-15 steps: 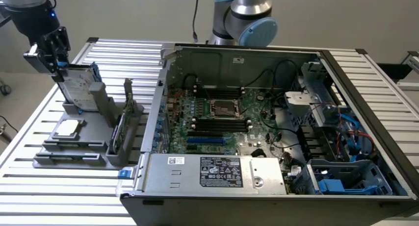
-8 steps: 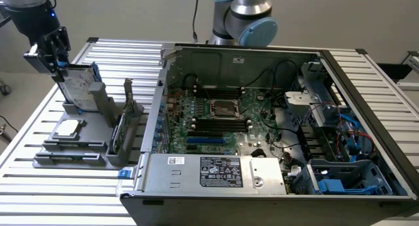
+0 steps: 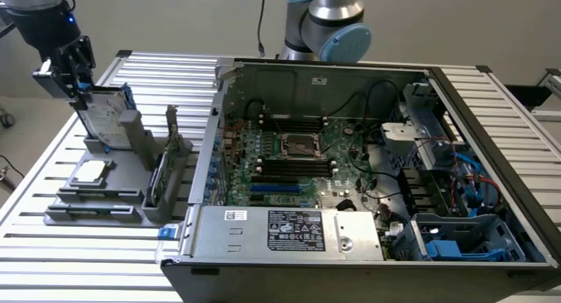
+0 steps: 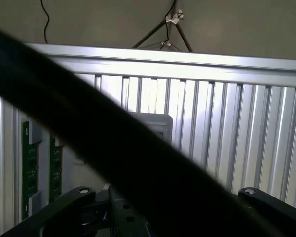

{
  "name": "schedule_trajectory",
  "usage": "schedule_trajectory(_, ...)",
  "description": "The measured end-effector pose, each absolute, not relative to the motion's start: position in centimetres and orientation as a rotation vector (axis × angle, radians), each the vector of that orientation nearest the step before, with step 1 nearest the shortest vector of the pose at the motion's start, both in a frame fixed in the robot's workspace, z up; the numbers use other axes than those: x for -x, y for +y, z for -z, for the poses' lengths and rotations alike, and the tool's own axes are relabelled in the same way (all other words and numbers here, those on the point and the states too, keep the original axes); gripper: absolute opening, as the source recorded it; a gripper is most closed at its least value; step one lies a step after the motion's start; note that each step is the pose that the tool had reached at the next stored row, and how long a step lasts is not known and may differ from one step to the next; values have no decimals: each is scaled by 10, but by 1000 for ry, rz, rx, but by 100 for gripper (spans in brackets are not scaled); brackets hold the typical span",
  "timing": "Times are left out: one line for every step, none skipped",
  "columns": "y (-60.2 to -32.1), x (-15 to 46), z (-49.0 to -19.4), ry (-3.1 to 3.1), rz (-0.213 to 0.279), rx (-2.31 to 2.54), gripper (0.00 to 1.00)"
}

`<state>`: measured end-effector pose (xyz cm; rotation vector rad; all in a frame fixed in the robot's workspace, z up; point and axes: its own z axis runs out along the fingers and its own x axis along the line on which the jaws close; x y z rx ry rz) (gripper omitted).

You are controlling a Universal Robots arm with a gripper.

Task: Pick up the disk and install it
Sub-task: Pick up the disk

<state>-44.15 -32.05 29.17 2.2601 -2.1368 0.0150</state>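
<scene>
The disk (image 3: 110, 117) is pictured upright in a grey rack (image 3: 98, 196) on the slatted table (image 3: 88, 263), at the exterior view's left of an opened computer case (image 3: 333, 86). The gripper (image 3: 77, 93) is positioned at the disk's top edge, fingers (image 4: 69, 205) spread wide.

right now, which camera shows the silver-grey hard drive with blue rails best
The exterior view: the silver-grey metal disk with blue rails stands upright in a grey holder, gripper at its top corner. In the wrist view I cannot pick it out behind a dark bar.
</scene>
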Motion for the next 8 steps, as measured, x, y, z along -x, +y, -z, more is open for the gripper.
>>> schedule_trajectory(-321,442,-292,-2138,-14,-2261,54)
schedule_trajectory(-321,442,-292,-2140,-11,-2263,54)
schedule_trajectory(-321,441,-291,-2142,-6,-2265,54)
schedule_trajectory(-321,441,-291,-2144,-2,-2268,54)
schedule_trajectory(-321,441,-291,-2146,3,-2270,54)
schedule_trajectory(-321,441,-291,-2148,8,-2273,54)
schedule_trajectory(-321,442,-291,-2151,13,-2275,54)
schedule_trajectory(-321,442,-291,-2153,18,-2277,54)
